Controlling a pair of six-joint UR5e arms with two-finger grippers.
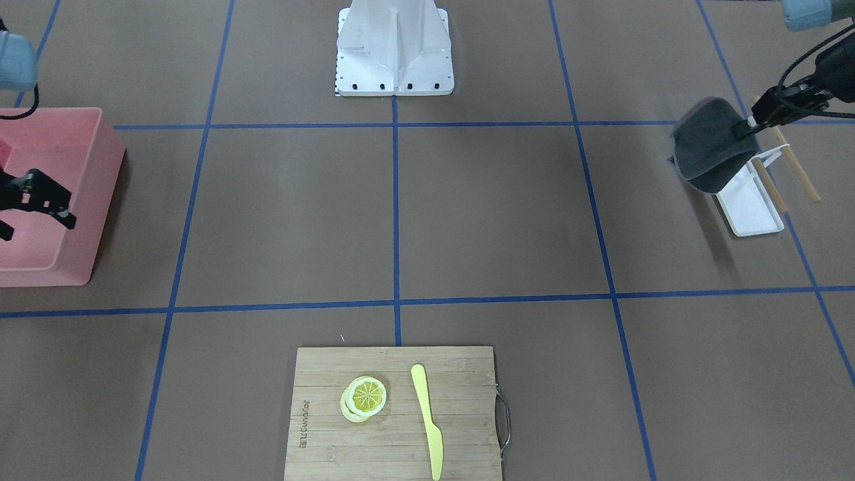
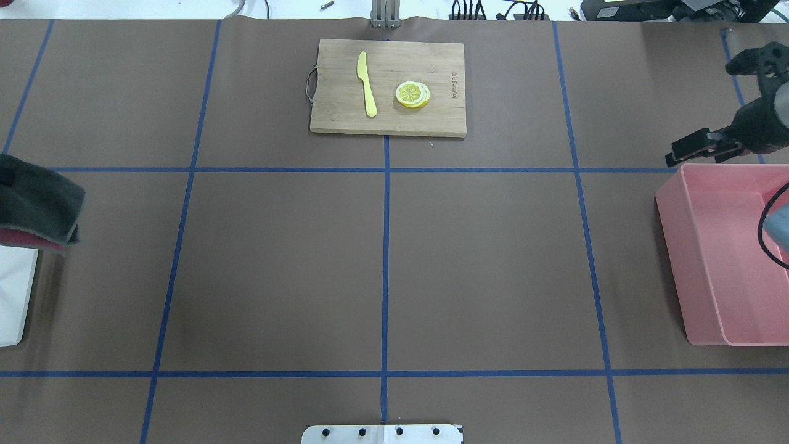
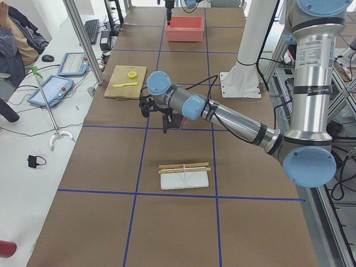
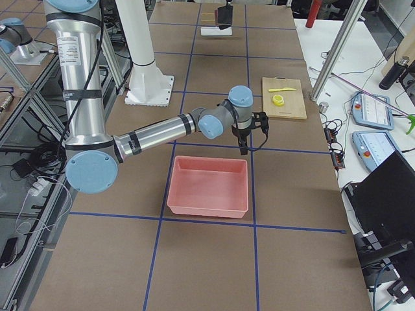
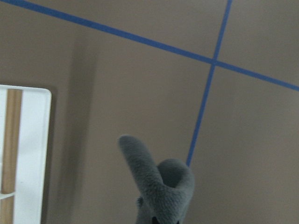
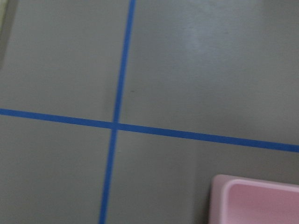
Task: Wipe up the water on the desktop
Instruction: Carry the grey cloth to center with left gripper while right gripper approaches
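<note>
The desktop (image 1: 494,214) is a wide brown surface crossed by blue tape lines; it also fills the overhead view (image 2: 481,265). No water patch shows on it. My left gripper (image 1: 746,127) is shut on a grey cloth (image 1: 711,150) with a red underside and holds it in the air over a white tray (image 1: 751,207). The cloth shows at the overhead view's left edge (image 2: 37,200) and hangs in the left wrist view (image 5: 161,184). My right gripper (image 1: 37,224) is open and empty, above the far edge of a pink bin (image 1: 100,174).
The pink bin (image 2: 678,246) stands at my right. The white tray (image 2: 12,296) with wooden sticks lies at my left. A bamboo cutting board (image 2: 345,92) with a yellow knife (image 2: 367,83) and lemon slices (image 2: 412,94) lies at the far middle.
</note>
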